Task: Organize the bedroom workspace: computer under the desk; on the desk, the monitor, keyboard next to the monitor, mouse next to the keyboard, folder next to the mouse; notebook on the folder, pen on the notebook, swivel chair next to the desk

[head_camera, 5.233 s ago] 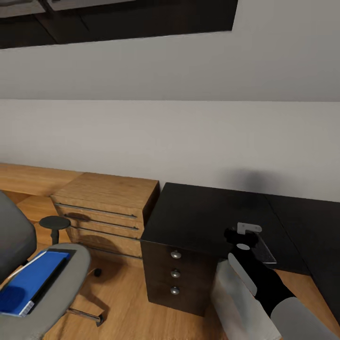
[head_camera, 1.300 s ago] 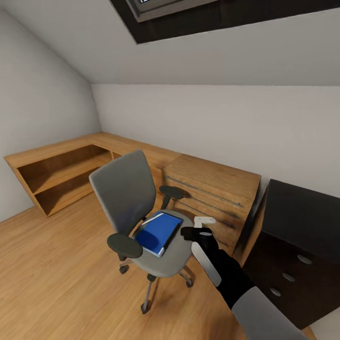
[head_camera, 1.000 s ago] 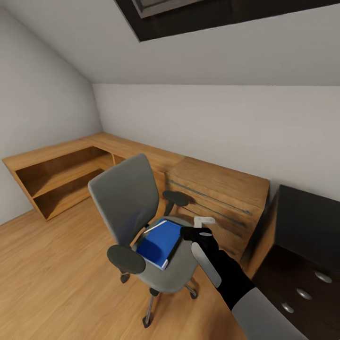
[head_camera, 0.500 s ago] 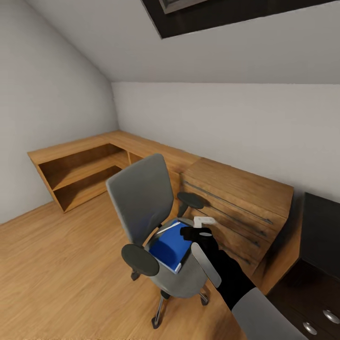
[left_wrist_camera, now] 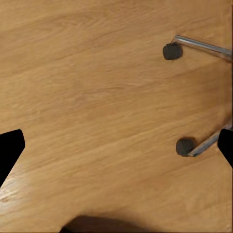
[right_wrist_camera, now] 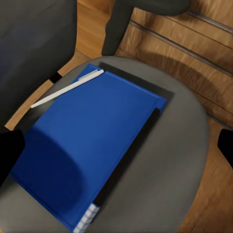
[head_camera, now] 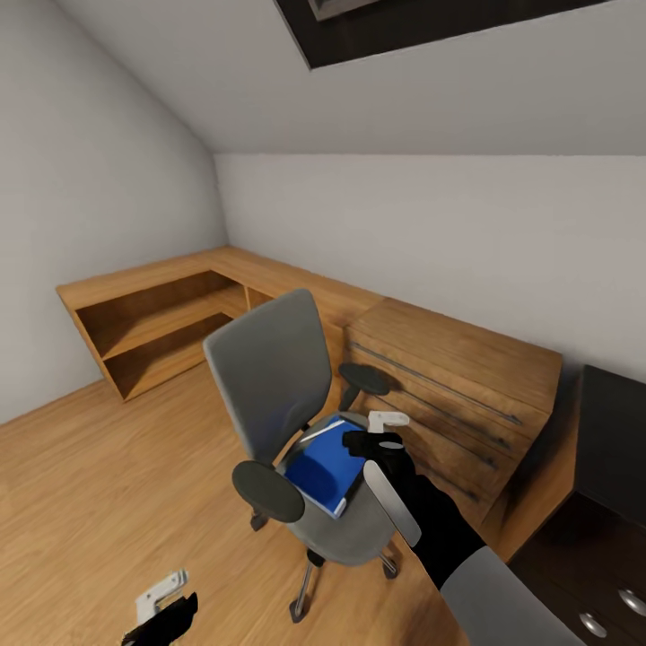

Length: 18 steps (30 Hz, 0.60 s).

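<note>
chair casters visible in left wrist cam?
2: one caster at the end of a chrome leg, another caster on a second leg, both on the wood floor. More may be hidden.

Bright blue flat folder (head_camera: 325,465) lies on seat of grey upholstered swivel chair (head_camera: 269,377); wooden chest of drawers (head_camera: 453,386) just behind chair, black desk (head_camera: 613,431) right of chest, open wooden shelf unit (head_camera: 148,327) left.
</note>
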### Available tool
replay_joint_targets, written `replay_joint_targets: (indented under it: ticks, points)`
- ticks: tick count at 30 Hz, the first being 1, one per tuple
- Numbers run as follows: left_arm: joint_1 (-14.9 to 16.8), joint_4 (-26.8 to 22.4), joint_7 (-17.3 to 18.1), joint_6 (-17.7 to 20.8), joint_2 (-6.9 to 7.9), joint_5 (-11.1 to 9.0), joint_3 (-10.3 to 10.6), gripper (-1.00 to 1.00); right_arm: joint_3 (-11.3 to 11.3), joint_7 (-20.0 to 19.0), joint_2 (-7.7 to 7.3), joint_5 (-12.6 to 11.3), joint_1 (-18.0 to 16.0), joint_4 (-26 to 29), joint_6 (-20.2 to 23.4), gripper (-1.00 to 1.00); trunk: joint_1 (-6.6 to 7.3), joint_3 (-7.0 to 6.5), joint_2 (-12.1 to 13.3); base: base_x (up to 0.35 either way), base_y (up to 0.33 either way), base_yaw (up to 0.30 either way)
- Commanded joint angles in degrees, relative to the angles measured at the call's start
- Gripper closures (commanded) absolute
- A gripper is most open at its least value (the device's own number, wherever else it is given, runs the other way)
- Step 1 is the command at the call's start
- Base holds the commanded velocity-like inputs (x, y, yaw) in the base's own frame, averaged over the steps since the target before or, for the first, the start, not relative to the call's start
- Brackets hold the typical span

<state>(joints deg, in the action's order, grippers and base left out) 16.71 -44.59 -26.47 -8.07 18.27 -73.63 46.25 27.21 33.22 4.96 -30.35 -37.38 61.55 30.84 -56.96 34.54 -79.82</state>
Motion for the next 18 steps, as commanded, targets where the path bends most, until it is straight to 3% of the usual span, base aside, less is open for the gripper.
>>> replay_joint_targets:
  ticks: [1, 2, 4, 7, 10, 15, 18]
  points:
    - [0.1, -3.9, -4.2, 0.4, 0.46, -0.6, 0.2, -1.00, 0.1, 0.5, -0.02, -0.5, -0.1, 0.1, 0.1, -1.00, -0.23, 0.25, -0.5, 0.000, 0.000, 0.000]
    - [0.1, -14.0, -14.8, 2.3, 1.14, -0.5, -0.4, -1.00, 0.1, 0.5, -0.02, -0.5, -0.1, 0.0, 0.1, -1.00, -0.45, 0.43, -0.9, 0.000, 0.000, 0.000]
    - [0.1, -24.4, -25.2, 4.8, 1.57, -0.5, -1.1, -1.00, 0.1, 0.5, -0.01, -0.5, -0.1, -0.1, 0.1, -1.00, -0.89, 0.79, -1.7, 0.000, 0.000, 0.000]
    - [0.1, -29.8, -29.0, 7.7, 1.66, -0.4, -2.8, -1.00, 0.1, 0.5, -0.03, -0.5, -0.1, -0.1, 0.1, -1.00, -1.55, 1.33, -2.9, 0.000, 0.000, 0.000]
    - [0.1, -34.7, -32.1, 12.4, 1.65, -0.6, -9.6, -1.00, 0.1, 0.5, -0.04, -0.4, -0.1, -0.3, 0.1, -1.00, -2.20, 1.86, -4.1, 0.000, 0.000, 0.000]
    - [0.1, -33.0, -32.9, 13.7, 2.04, -0.6, -12.4, -1.00, 0.1, 0.5, -0.04, -0.4, -0.1, -0.5, 0.1, -1.00, -3.30, 2.76, -6.1, 0.000, 0.000, 0.000]
    - [0.1, -31.9, -33.0, 13.8, 2.14, -0.5, -12.7, -1.00, 0.1, 0.5, -0.04, -0.4, -0.1, -0.6, 0.0, -1.00, -3.96, 3.30, -7.3, 0.000, 0.000, 0.000]
